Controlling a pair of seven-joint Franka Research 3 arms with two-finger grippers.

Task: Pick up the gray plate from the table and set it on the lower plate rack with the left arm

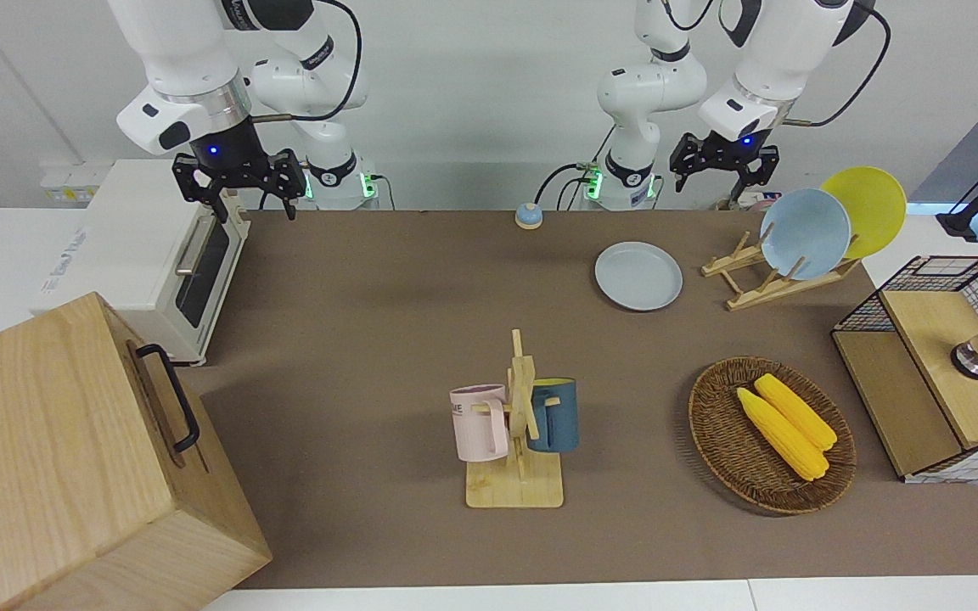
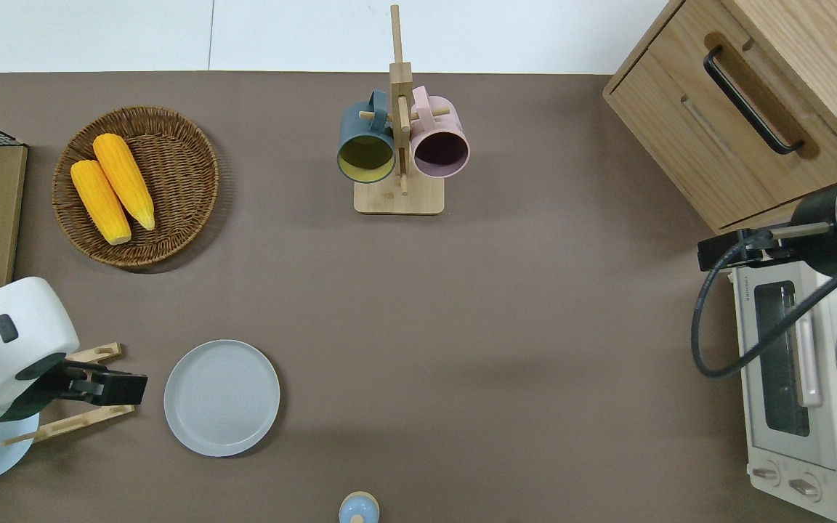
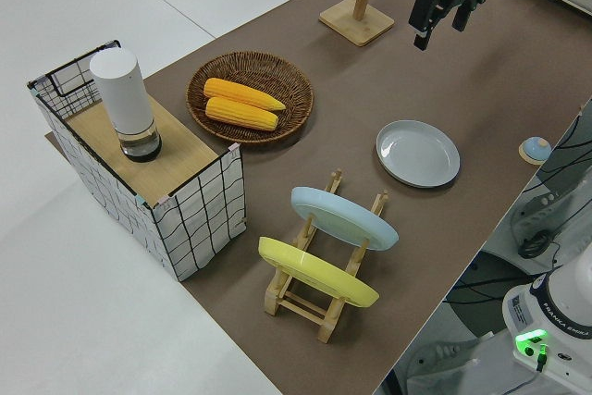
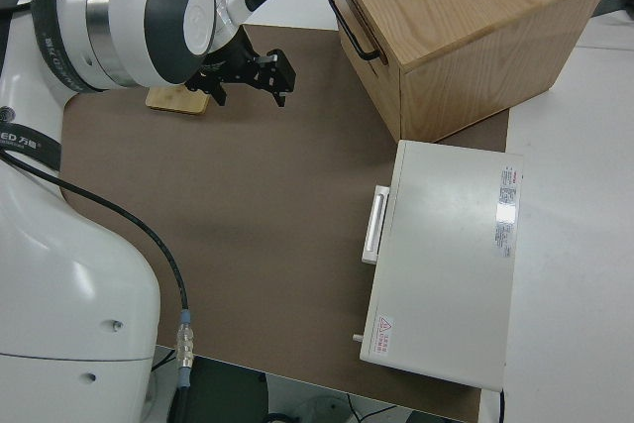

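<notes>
Overhead: gray plate flat on table, untouched.

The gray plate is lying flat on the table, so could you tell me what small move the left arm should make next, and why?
Probably shift the left gripper sideways until it is over the gray plate, then lower it. The gripper is open, up high near the gray plate, and the plate lies untouched on the table beside the rack.
</notes>
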